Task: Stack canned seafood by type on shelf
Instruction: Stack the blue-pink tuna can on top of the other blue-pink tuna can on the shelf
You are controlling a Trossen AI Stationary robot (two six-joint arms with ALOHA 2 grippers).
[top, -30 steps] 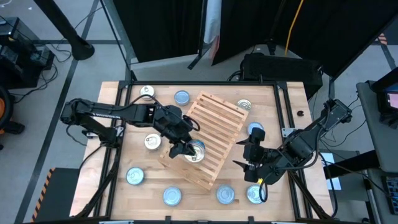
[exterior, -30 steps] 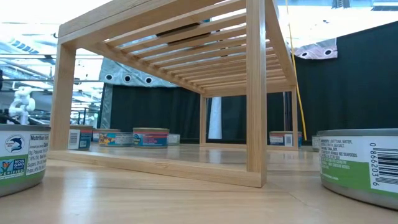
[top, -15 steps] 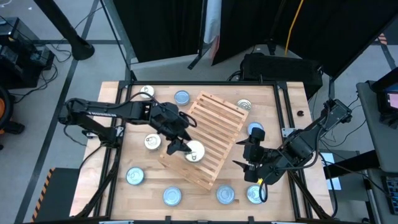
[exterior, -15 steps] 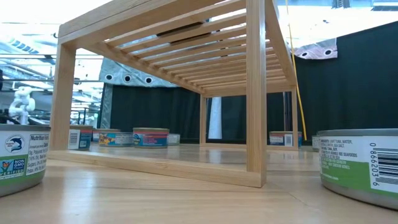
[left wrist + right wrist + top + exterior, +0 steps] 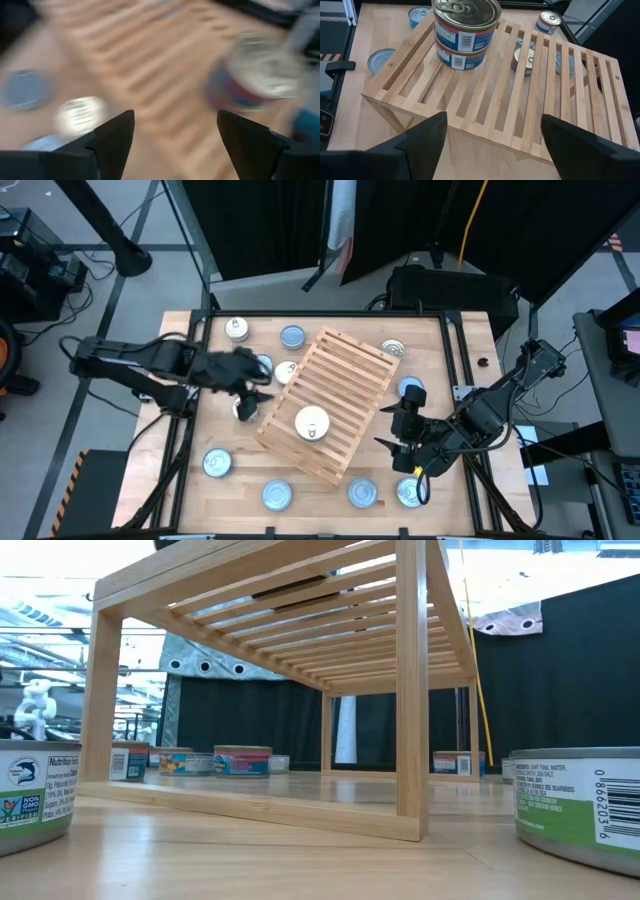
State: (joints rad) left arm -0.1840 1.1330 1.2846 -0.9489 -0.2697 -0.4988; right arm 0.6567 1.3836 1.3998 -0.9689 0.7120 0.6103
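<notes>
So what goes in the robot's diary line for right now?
left gripper: open, off shelf | two tins: stacked on shelf | right gripper: open, waiting

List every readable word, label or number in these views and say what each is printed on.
"Nutrition Facts" and "NON GMO": label of the tin at near left, low view.
"0 86620 3" barcode digits, last digits unclear: label of the tin at near right.
Labels on the two stacked tins on the shelf: too small to read.
</notes>
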